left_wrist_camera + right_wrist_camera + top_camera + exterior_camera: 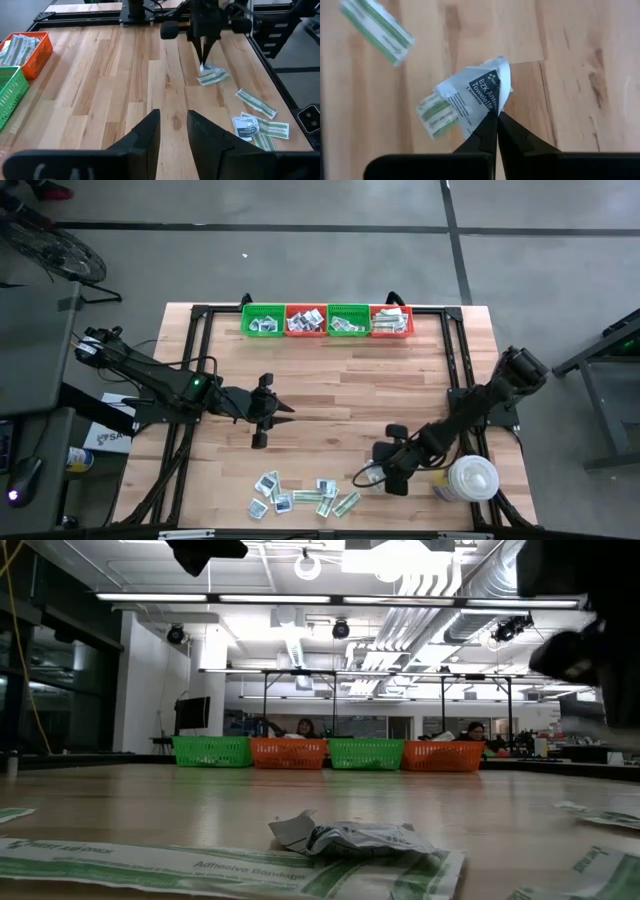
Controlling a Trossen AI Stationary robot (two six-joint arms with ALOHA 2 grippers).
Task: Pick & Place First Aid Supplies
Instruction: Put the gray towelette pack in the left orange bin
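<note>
On the left side of the light wooden desk (330,380), the left gripper (283,412) hangs over bare wood near the middle of the desk. Its two dark fingers (145,132) stand a little apart, with a narrow gap between them, and they hold nothing.

At the far edge of the desk four small plastic baskets stand touching in one row: a green basket (262,320), a red-orange basket (306,320), a second green basket (348,320) and a second red-orange basket (391,320). All four have flat packets inside.

At the near edge, a little left of the middle, lies a loose group of small flat first aid packets (300,498), white-grey squares together with narrow pale-green strips.

Right of this group, the right gripper (384,463) is low over the desk. Its fingers are pressed together on the corner of a white square towelette packet with a dark blue label (480,95), so this packet is pinched at the fingertips. A pale-green bandage strip (436,114) sits partly under the packet; I cannot tell if it is also gripped. Another green strip (376,30) lies apart on the wood.

Near the right corner, just beside the right arm, stands a big white round lidded container (472,478).
</note>
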